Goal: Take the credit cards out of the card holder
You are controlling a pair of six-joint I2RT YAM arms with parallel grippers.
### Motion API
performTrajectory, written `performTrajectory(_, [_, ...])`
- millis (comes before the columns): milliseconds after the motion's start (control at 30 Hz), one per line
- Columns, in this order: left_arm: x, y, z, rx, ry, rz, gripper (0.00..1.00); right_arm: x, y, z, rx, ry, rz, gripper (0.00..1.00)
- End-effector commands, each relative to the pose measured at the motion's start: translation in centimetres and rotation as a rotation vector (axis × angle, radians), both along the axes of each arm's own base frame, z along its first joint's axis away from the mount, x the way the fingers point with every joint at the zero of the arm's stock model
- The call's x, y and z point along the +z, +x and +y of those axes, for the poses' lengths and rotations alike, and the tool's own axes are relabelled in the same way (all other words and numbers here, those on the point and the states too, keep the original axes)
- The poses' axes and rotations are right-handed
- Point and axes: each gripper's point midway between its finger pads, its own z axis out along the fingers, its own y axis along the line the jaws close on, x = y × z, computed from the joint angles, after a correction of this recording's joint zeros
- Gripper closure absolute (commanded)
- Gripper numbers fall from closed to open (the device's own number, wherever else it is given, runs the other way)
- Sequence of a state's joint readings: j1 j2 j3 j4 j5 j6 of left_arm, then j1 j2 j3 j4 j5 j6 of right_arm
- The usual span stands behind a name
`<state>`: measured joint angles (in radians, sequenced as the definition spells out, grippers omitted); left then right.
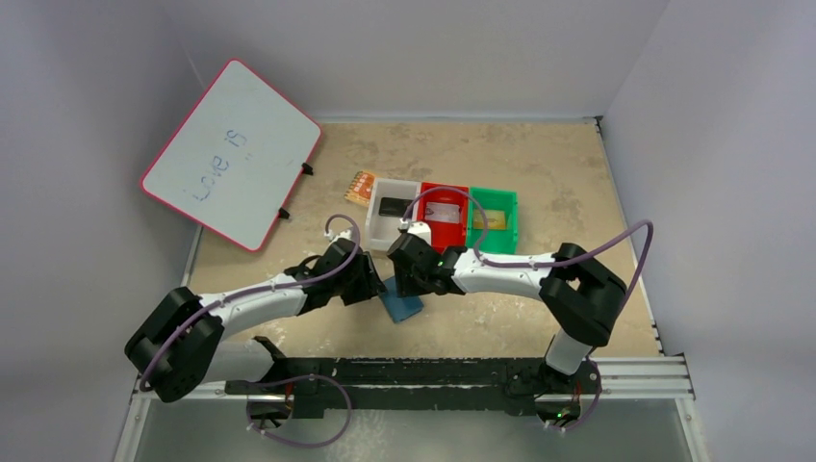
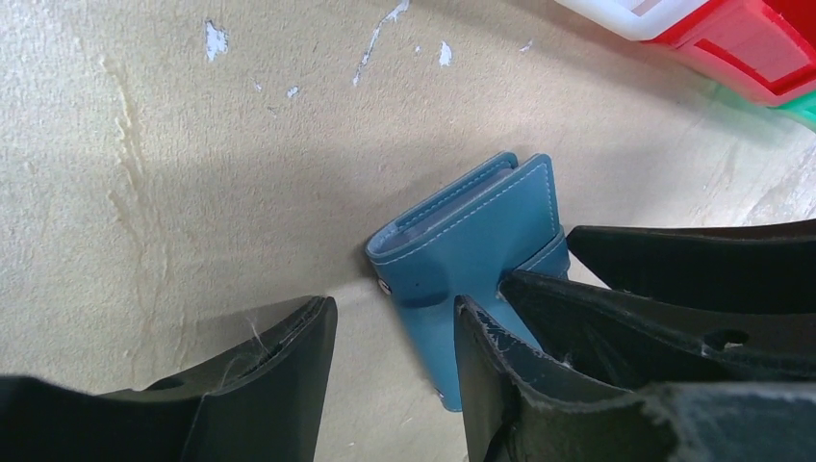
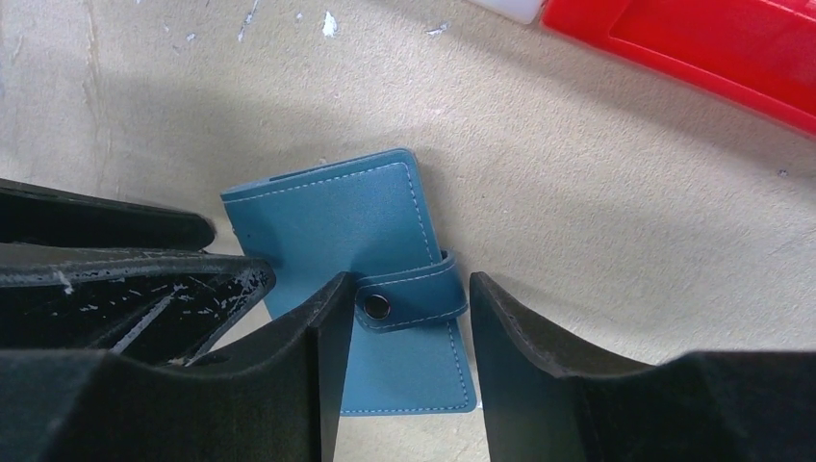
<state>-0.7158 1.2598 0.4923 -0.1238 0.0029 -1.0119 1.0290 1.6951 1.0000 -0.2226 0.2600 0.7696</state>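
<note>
The card holder (image 1: 402, 302) is a blue wallet lying closed on the table, its side tab (image 3: 412, 296) snapped shut. It also shows in the left wrist view (image 2: 471, 245) and the right wrist view (image 3: 332, 217). My left gripper (image 1: 371, 286) is open at its left side (image 2: 395, 332), the right finger over the cover. My right gripper (image 1: 412, 276) is open astride the tab (image 3: 404, 322). A black card (image 1: 392, 206) lies in the white bin, a silver-grey card (image 1: 444, 210) in the red bin, a gold card (image 1: 489, 220) in the green bin. Any cards inside the wallet are hidden.
The white bin (image 1: 376, 229), red bin (image 1: 445, 237) and green bin (image 1: 494, 235) stand in a row just behind the grippers. An orange patterned square (image 1: 361, 186) lies left of them. A whiteboard (image 1: 231, 154) leans at the far left. Walls close in on both sides.
</note>
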Motion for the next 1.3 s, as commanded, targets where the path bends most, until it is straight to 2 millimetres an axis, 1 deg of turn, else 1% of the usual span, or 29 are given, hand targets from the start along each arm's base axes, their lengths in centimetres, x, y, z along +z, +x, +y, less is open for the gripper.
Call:
performTrajectory(0, [-0.4, 0.5, 0.4, 0.032, 0.023, -0.024, 0.52, 0.4, 0.1, -0.1, 0.021, -0.020, -0.021, 0.49])
performTrajectory(133, [-1.0, 0.4, 0.7, 0.035, 0.041, -0.017, 0.52, 0.5, -0.3, -0.2, 0.041, -0.045, -0.019, 0.47])
performTrajectory(233, [-1.3, 0.3, 0.8, 0.030, 0.052, -0.013, 0.52, 0.2, -0.5, -0.2, 0.049, -0.049, -0.015, 0.48])
performTrajectory(300, [-1.3, 0.3, 0.8, 0.027, 0.056, -0.013, 0.53, -0.1, -0.3, -0.6, 0.029, -0.068, -0.019, 0.52])
performTrajectory(367, [-1.3, 0.2, 0.7, 0.015, 0.059, -0.016, 0.55, -0.1, -0.2, -0.8, 0.008, -0.081, -0.018, 0.61])
performTrajectory(467, [-1.2, 0.1, 0.4, -0.017, 0.067, -0.015, 0.56, 0.2, -0.1, -0.7, -0.022, -0.064, -0.017, 0.66])
performTrajectory(567, [-1.4, 0.0, 0.6, -0.030, 0.111, -0.011, 0.56, 0.6, -1.0, -0.1, -0.032, 0.005, 0.020, 0.70])
performTrajectory(667, [-1.8, -0.1, 1.1, -0.024, 0.158, -0.003, 0.56, 1.4, -1.1, 0.6, -0.043, 0.096, 0.022, 0.75])
performTrajectory(700, [-1.9, -0.1, 1.3, -0.023, 0.173, -0.001, 0.56, 1.4, -1.2, 0.7, -0.046, 0.123, 0.031, 0.77])
performTrajectory(767, [-2.3, -0.4, 1.6, -0.026, 0.199, 0.006, 0.56, 1.7, -1.1, 0.9, -0.056, 0.184, 0.044, 0.83])
performTrajectory(833, [-2.6, -0.5, 1.9, -0.028, 0.223, 0.012, 0.57, 1.8, -0.8, 0.7, -0.074, 0.234, 0.062, 0.87])
performTrajectory(933, [-3.1, -0.8, 2.5, -0.031, 0.258, 0.019, 0.57, 2.5, -0.5, 0.8, -0.066, 0.354, 0.091, 0.95])
performTrajectory(1033, [-3.5, -1.0, 2.7, -0.048, 0.275, 0.028, 0.58, 3.3, -0.7, 0.9, -0.055, 0.472, 0.120, 0.97])
performTrajectory(1167, [-3.9, -1.2, 2.9, -0.061, 0.297, 0.035, 0.59, 3.6, -0.9, 0.3, -0.073, 0.535, 0.133, 0.95])
performTrajectory(1233, [-3.9, -1.2, 2.8, -0.062, 0.296, 0.034, 0.59, 3.5, -0.8, -0.2, -0.084, 0.507, 0.128, 0.89])
performTrajectory(1267, [-3.9, -1.2, 2.8, -0.061, 0.296, 0.031, 0.60, 3.6, -0.2, -0.6, -0.082, 0.477, 0.093, 0.86])
